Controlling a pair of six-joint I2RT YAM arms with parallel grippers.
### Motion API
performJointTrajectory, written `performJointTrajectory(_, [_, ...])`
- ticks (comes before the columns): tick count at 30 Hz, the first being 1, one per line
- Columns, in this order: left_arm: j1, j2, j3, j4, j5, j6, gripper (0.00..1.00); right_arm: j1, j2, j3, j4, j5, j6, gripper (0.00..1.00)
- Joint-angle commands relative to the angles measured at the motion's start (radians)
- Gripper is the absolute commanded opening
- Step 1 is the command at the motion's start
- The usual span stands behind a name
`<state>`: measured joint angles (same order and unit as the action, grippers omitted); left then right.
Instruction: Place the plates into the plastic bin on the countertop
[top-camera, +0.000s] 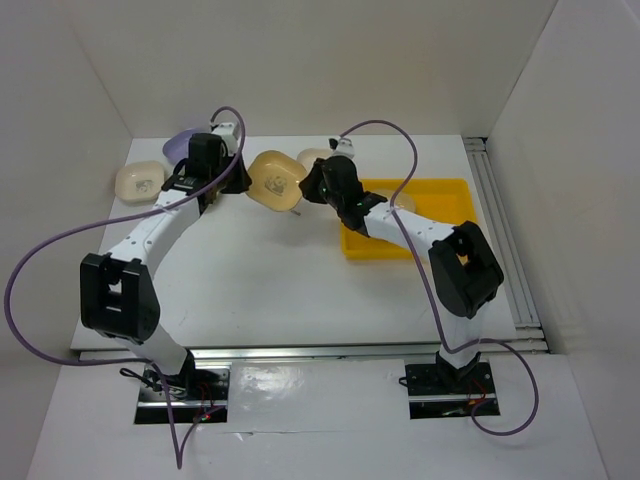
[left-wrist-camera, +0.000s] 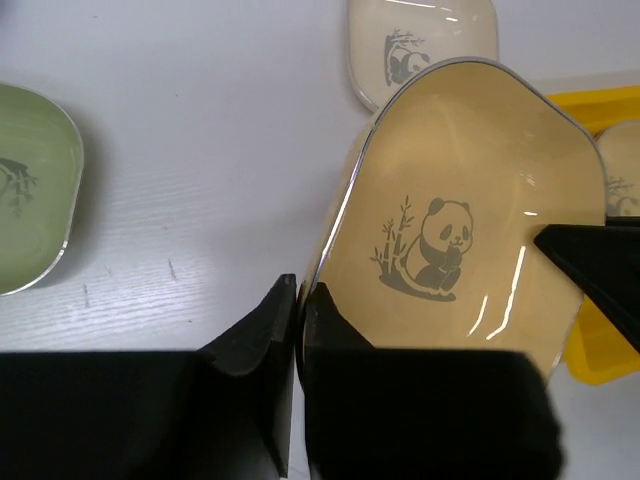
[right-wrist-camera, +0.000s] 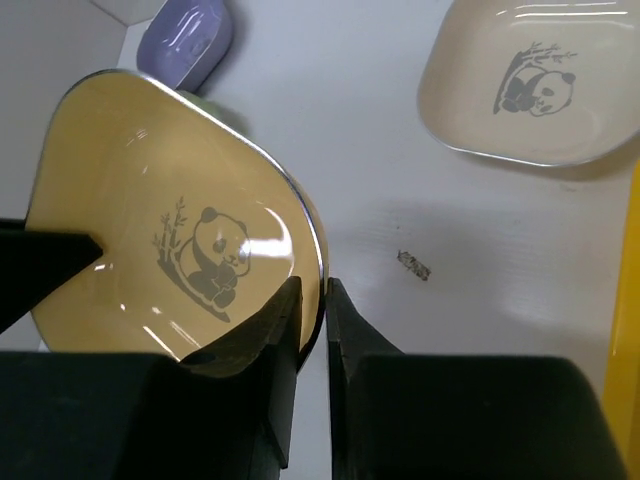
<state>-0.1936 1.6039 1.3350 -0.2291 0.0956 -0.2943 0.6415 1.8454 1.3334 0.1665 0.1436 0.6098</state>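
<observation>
A yellow plate (top-camera: 275, 180) with a panda mark hangs tilted above the countertop (top-camera: 260, 270), held from both sides. My left gripper (left-wrist-camera: 297, 295) is shut on its left rim, and in the top view this left gripper (top-camera: 238, 178) sits at the plate's left edge. My right gripper (right-wrist-camera: 312, 298) pinches the opposite rim of the same yellow plate (right-wrist-camera: 170, 220), its fingers close on either side of the edge. The bright yellow plastic bin (top-camera: 440, 190) lies to the right, under the right arm, with a cream plate (left-wrist-camera: 625, 180) inside.
On the countertop lie a cream plate (top-camera: 140, 180) at far left, a lavender plate (top-camera: 183, 146) at back left, a green plate (left-wrist-camera: 25, 190), and another cream plate (right-wrist-camera: 530, 80) behind the held one. White walls enclose the table. A metal rail (top-camera: 505, 240) runs along the right.
</observation>
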Motion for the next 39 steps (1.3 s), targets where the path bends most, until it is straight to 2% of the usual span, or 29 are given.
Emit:
performJointTrajectory(1, [-0.036,-0.085,0.012,0.071,0.239,-0.023,0.19,-0.002,-0.004,0.047,-0.068,0.011,-0.035,0.00])
performJointTrajectory(2, [-0.036,-0.085,0.012,0.071,0.239,-0.011,0.33,-0.002,-0.018,0.047,-0.084,0.030,-0.035,0.00])
performJointTrajectory(3, [-0.036,-0.085,0.012,0.071,0.239,-0.011,0.61,-0.002,-0.029,0.047,-0.100,0.051,-0.035,0.00])
performJointTrajectory(4, [-0.036,-0.085,0.012,0.059,0.272,0.006,0.74,-0.014,-0.040,0.037,-0.125,0.085,-0.035,0.00])
performJointTrajectory(5, [-0.036,-0.094,0.022,0.059,0.273,0.017,0.77,-0.029,-0.063,0.036,-0.139,0.097,-0.035,0.00])
performJointTrajectory(6, [-0.036,-0.094,0.023,0.048,0.289,0.027,0.99,-0.040,-0.075,0.027,-0.153,0.112,-0.035,0.00])
performJointTrajectory(10, [-0.036,-0.117,0.079,0.010,0.363,0.047,0.99,-0.084,-0.147,-0.003,-0.211,0.171,-0.044,0.00])
performJointTrajectory(14, [-0.036,-0.133,0.102,-0.001,0.333,0.058,0.99,-0.157,-0.253,-0.061,-0.274,0.231,-0.116,0.00])
performJointTrajectory(16, [-0.027,-0.133,0.116,-0.019,0.322,0.067,0.99,-0.225,-0.311,-0.071,-0.294,0.222,-0.194,0.00])
performJointTrajectory(19, [-0.004,-0.052,0.187,-0.059,0.331,0.110,0.99,-0.316,-0.347,-0.082,-0.334,0.157,-0.331,0.00])
performJointTrajectory(22, [-0.004,0.061,0.294,-0.139,0.368,0.167,0.99,-0.374,-0.347,-0.056,-0.401,0.088,-0.450,0.00])
performJointTrajectory(28, [-0.004,0.275,0.542,-0.294,0.400,0.251,0.99,-0.488,-0.307,-0.037,-0.412,0.031,-0.571,0.00])
performJointTrajectory(33, [-0.026,0.404,0.682,-0.346,0.340,0.262,0.99,-0.537,-0.218,-0.005,-0.423,-0.039,-0.582,0.00])
performJointTrajectory(39, [-0.046,0.537,0.785,-0.346,0.263,0.236,0.99,-0.546,-0.137,0.006,-0.383,-0.010,-0.582,0.00])
